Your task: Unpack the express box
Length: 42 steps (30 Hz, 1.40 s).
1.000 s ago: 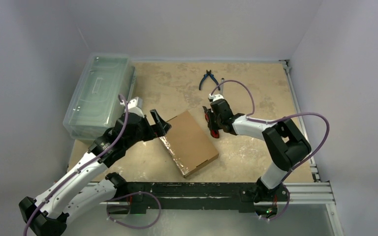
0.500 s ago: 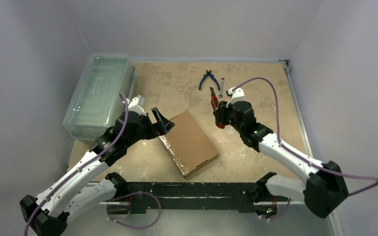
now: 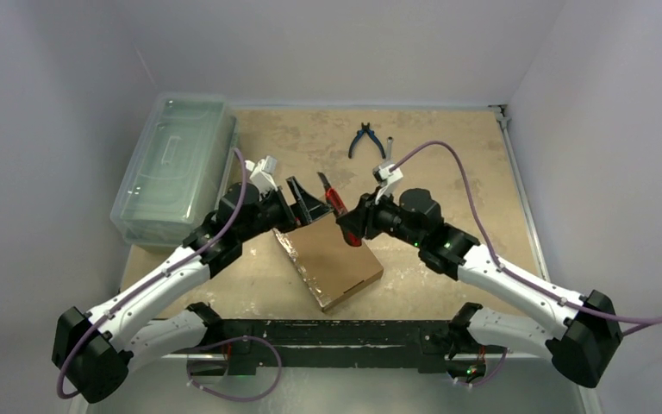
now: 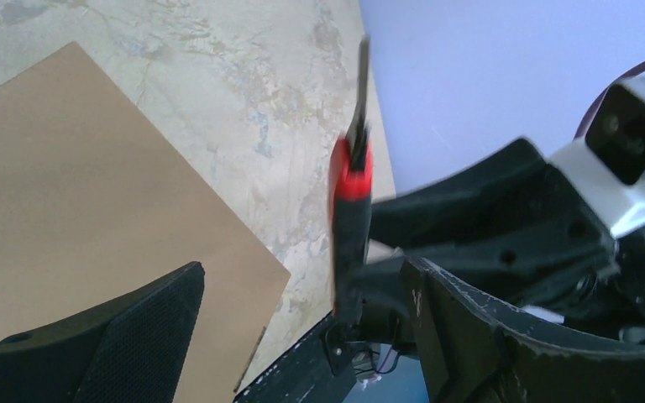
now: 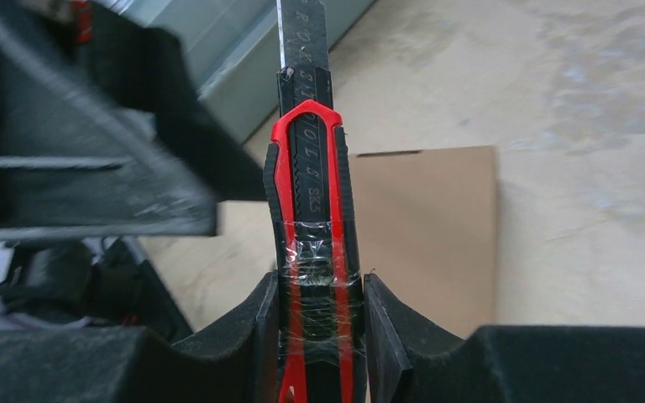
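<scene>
Mottled beige surface [image 3: 448, 172] carries the closed express box [image 3: 336, 259] toward its near edge; right tool [image 3: 350, 229] clamps a red utility knife [image 3: 335, 202] above it, left tool [image 3: 308, 199] spread apart alongside.

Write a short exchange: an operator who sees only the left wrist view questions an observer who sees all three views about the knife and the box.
Operator: What is holding the knife in front of me?
Observer: In the right wrist view, the right gripper is shut on the wrapped handle of the knife.
Operator: Is the box sealed?
Observer: In the top view, shiny tape runs along the left edge of the box.
</scene>
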Each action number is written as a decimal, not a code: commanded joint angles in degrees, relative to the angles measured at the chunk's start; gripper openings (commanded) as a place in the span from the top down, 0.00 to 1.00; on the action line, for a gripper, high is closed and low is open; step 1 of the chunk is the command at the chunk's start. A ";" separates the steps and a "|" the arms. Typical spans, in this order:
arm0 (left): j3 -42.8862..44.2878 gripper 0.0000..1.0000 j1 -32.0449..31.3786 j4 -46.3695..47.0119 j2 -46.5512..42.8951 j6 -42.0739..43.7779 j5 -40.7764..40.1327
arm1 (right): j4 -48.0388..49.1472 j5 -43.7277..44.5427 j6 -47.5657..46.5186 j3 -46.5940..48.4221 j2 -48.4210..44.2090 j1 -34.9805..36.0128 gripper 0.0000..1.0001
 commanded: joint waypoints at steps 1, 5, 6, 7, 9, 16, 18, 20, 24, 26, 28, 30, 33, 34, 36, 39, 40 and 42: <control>-0.07 0.13 0.43 7.31 0.88 -2.81 1.52 | 4.10 1.92 5.23 3.66 0.68 5.40 1.00; -0.25 0.23 0.46 5.90 2.02 -1.52 -0.53 | 1.18 8.56 6.27 5.27 2.88 8.67 1.00; -0.46 0.27 0.45 6.14 2.29 -1.41 -0.78 | 0.24 9.90 6.62 5.76 3.30 9.42 1.00; -0.78 0.30 0.47 6.44 2.46 -1.49 -0.95 | 0.13 11.11 6.83 5.88 3.66 10.21 1.00; -1.33 0.37 0.42 7.30 2.89 -1.69 -1.19 | 0.05 13.38 7.26 6.03 3.98 11.45 1.00; -1.01 0.61 0.46 10.43 6.11 -1.92 1.31 | -0.66 16.98 7.70 7.15 5.48 13.16 1.00; -1.04 0.66 0.39 10.85 6.92 -1.92 1.77 | -0.59 17.52 7.65 7.35 5.32 13.50 1.00; -1.06 0.72 0.50 11.09 7.47 -1.85 1.79 | -0.63 17.61 7.44 7.66 5.12 13.79 1.00; -1.16 0.94 1.65 14.21 8.01 -2.55 4.19 | -1.22 16.02 6.12 8.42 4.68 13.91 0.98; -2.16 1.00 2.95 19.65 7.78 -3.99 6.93 | -1.14 14.80 6.56 7.88 3.94 13.91 0.74; -4.34 1.00 4.53 27.39 7.13 -6.51 9.77 | 0.12 11.31 9.47 6.66 2.47 13.86 0.44; -6.97 1.00 5.85 35.95 6.36 -10.12 11.65 | 1.29 10.82 12.87 5.35 0.71 13.82 0.12; -9.62 1.00 6.94 47.31 6.23 -15.72 12.82 | 5.60 8.60 18.06 3.28 -1.88 13.82 0.01; -10.03 1.00 7.02 50.38 6.56 -17.18 13.05 | 7.46 8.03 20.38 2.48 -2.50 13.82 0.01; -10.72 1.00 6.98 57.08 7.47 -20.57 13.55 | 12.02 7.09 24.14 1.01 -3.55 13.74 0.01; -13.05 1.00 6.98 68.61 8.74 -26.31 13.01 | 11.09 10.68 29.46 0.74 -4.66 13.49 0.01; -13.89 1.00 6.98 71.91 9.07 -28.05 12.24 | 11.24 12.51 31.56 0.28 -5.16 13.49 0.01; -15.58 1.00 6.98 77.46 9.44 -30.33 10.42 | 17.01 14.85 35.73 -3.40 -6.71 13.47 0.06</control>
